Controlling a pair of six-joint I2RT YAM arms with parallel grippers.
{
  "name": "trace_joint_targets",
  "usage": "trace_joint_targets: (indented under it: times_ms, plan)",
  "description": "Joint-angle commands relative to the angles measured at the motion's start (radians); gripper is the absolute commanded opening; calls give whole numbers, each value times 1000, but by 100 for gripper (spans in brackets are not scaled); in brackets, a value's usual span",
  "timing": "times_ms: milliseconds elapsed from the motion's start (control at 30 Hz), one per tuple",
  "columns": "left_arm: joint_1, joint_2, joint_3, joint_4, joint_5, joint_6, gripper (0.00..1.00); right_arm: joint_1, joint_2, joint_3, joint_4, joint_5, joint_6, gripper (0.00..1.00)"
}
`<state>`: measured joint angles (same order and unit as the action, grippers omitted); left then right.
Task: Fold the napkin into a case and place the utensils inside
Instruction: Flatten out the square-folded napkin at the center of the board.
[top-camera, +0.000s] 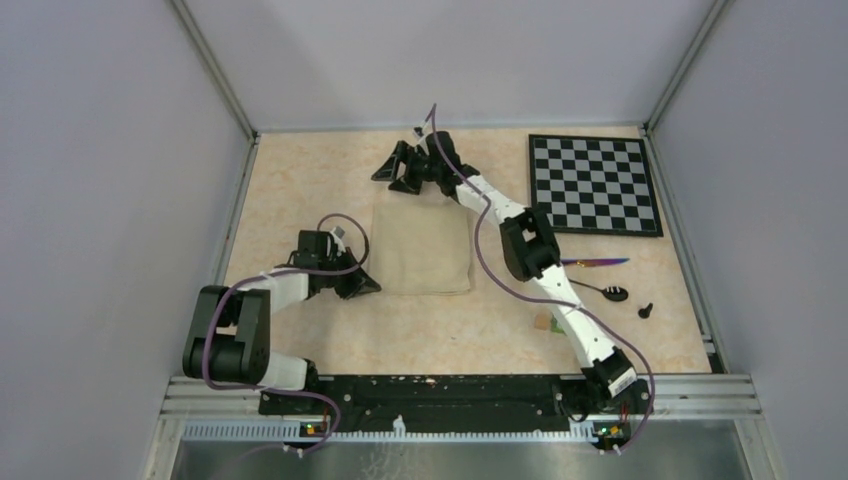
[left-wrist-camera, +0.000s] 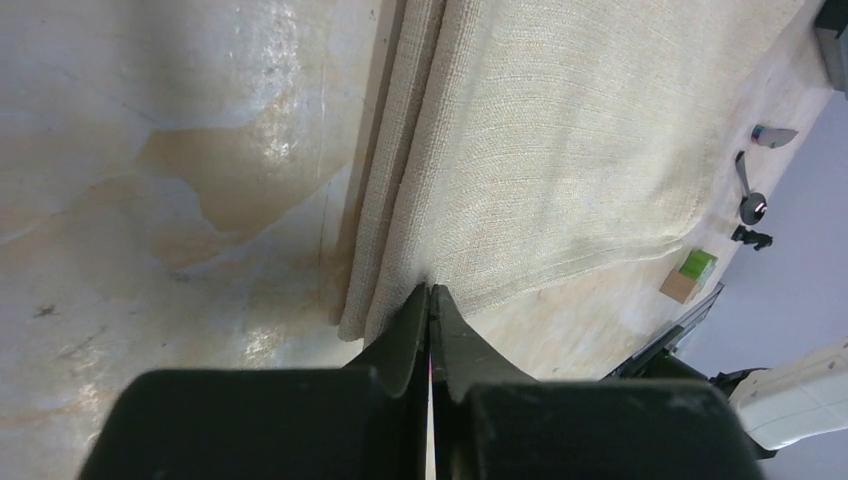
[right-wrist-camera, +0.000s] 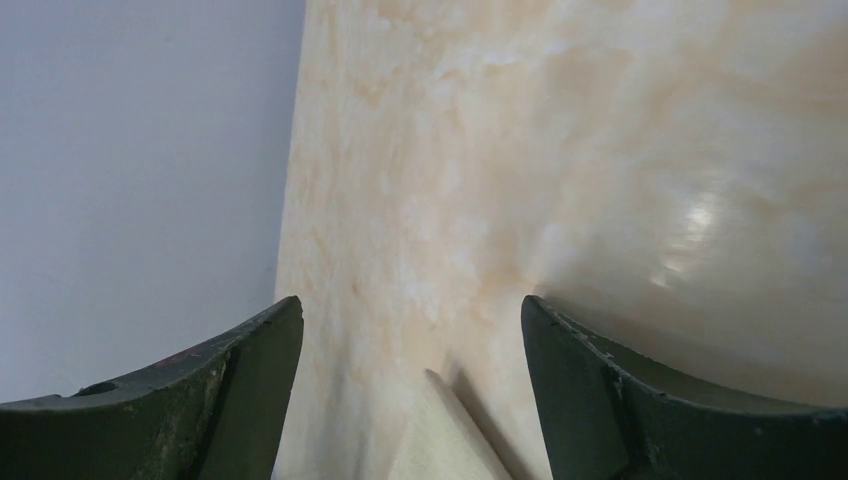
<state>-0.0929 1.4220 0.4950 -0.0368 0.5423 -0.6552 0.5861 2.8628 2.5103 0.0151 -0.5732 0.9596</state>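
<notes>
The beige napkin lies folded in layers as a broad rectangle in the middle of the table; its stacked edges show in the left wrist view. My left gripper is shut, its tips touching the napkin's near left edge, with no cloth visible between them. My right gripper stands open just above the napkin's far left corner, nothing between its fingers. The utensils lie to the right: a purple-blue piece and a dark spoon.
A black-and-white chessboard sits at the back right. A small black knob and a green block lie near the right arm. Grey walls close in the table on three sides.
</notes>
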Motion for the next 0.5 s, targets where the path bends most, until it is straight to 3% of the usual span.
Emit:
trace_joint_targets:
  times_ms: [0,133,233,333,467]
  plan:
    - [5,-38,49,-142,-57,55,2,-88,-124,4,-249,-6,-172,80]
    - [5,-99,110,-191,-27,65,17,-142,-427,-216,-357,-7,-327,81]
    - [1,-134,150,-186,27,60,30,-148,-613,-481,-333,-74,-389,81]
    - [-25,-149,174,-146,65,25,40,-143,-766,-791,-135,-152,-335,81]
    - [-52,-110,203,-92,69,-34,33,-134,-899,-1101,159,-234,-198,73]
